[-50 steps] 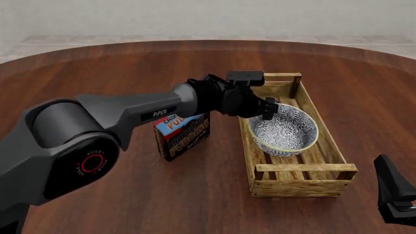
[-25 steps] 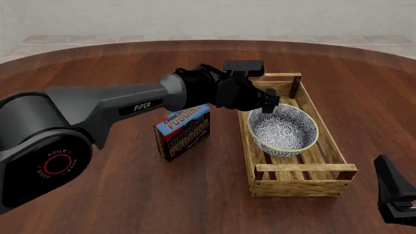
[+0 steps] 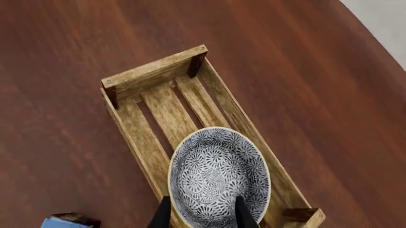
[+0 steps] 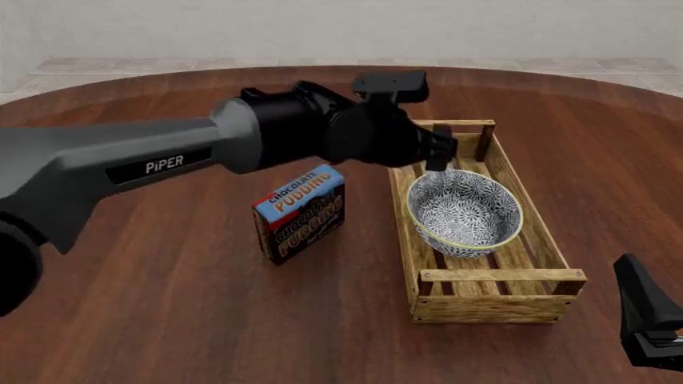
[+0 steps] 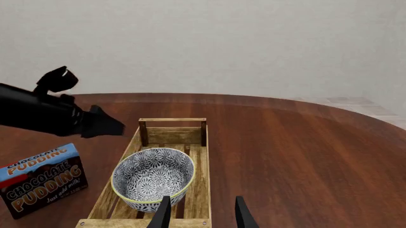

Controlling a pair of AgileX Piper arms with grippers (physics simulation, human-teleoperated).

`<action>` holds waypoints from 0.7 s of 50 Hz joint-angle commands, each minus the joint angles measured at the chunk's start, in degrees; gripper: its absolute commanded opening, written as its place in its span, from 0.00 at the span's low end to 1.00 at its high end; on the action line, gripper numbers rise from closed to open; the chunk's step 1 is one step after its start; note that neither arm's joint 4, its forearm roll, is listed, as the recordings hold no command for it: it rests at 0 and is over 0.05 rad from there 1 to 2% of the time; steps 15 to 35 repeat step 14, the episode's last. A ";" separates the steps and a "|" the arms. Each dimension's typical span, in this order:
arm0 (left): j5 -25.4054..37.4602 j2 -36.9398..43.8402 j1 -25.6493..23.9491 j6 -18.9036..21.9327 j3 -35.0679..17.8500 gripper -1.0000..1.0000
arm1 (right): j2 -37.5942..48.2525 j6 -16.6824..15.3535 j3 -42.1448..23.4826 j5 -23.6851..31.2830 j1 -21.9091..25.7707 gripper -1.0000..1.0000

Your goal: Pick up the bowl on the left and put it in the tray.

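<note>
Inside the wooden crate [image 4: 493, 264] sits the floral bowl [image 4: 465, 212], resting on the slatted bottom toward the middle, with its cream-yellow rim tilted. Above the bowl's far-left edge hangs the left pincer [image 4: 436, 160], clear of the rim and holding nothing; in the left wrist view its two dark fingers [image 3: 242, 214] stand apart, one over the bowl's patterned inside, the other beside its outer wall. That view cuts off the crate's near end and shows only a blue corner of the chocolate pudding box [image 4: 300, 213], whose label reads plainly from the front, where it stands on the desk [image 4: 160, 320] just left of the crate. At the front view's lower right corner, the right pincer [image 4: 648, 324] is partly cropped and lies well apart from the crate; its own wrist view shows its fingers [image 5: 242, 213] spread and empty, with the bowl [image 5: 153, 177] beyond them.
</note>
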 commanded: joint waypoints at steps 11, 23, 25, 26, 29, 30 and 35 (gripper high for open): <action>-2.63 -9.61 -0.10 -0.71 7.92 1.00 | -0.01 0.01 0.00 0.00 0.01 1.00; -3.33 -11.60 -0.36 -0.78 10.05 1.00 | 0.01 0.00 0.00 0.00 0.01 1.00; -3.33 -11.60 -0.36 -0.78 10.05 1.00 | 0.01 0.00 0.00 0.00 0.01 1.00; -3.33 -11.60 -0.36 -0.78 10.05 1.00 | 0.01 0.00 0.00 0.00 0.01 1.00; -3.33 -11.60 -0.36 -0.78 10.05 1.00 | 0.01 0.00 0.00 0.00 0.01 1.00; -3.33 -11.60 -0.36 -0.78 10.05 1.00 | 0.01 0.00 0.00 0.00 0.01 1.00; -3.33 -11.60 -0.36 -0.78 10.05 1.00 | 0.01 0.00 0.00 0.00 0.01 1.00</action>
